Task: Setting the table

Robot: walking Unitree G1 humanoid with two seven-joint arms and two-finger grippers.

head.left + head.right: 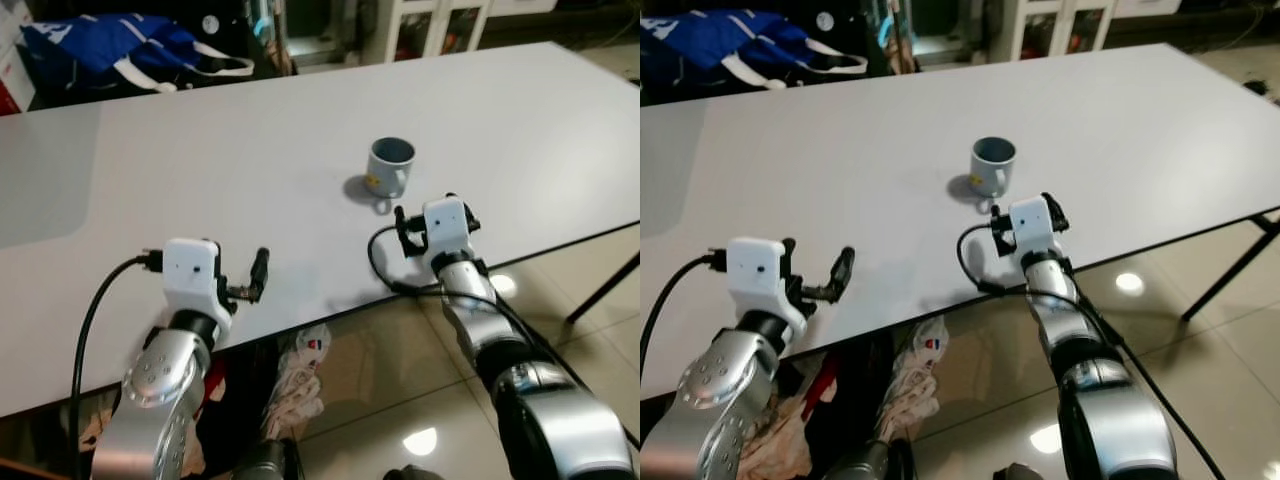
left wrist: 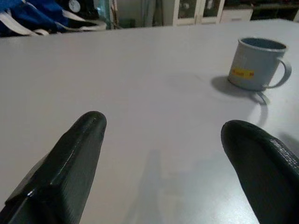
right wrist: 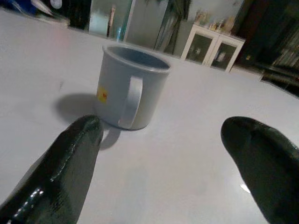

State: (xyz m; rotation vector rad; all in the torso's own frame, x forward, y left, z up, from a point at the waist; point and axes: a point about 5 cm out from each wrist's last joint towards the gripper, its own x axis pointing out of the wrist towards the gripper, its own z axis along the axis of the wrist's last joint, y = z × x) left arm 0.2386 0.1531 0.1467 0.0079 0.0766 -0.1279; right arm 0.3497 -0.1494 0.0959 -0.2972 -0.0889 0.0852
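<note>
A grey enamel mug [image 1: 390,165] with a small yellow label stands upright on the white table [image 1: 200,160], its handle turned towards me. My right gripper [image 1: 432,207] hovers over the table's front edge just short of the mug, open and holding nothing. In the right wrist view the mug [image 3: 133,88] stands a short way beyond the two black fingertips [image 3: 74,149], untouched. My left gripper [image 1: 240,270] is open and bare over the front edge further left. Its wrist view has the mug [image 2: 254,63] far off to one side.
A blue bag [image 1: 110,45] with white straps lies at the table's far left edge. White glass-door cabinets [image 1: 430,25] stand behind. A dark table leg [image 1: 600,290] slants over the glossy floor at right. Crumpled bags [image 1: 300,370] lie under the table's front edge.
</note>
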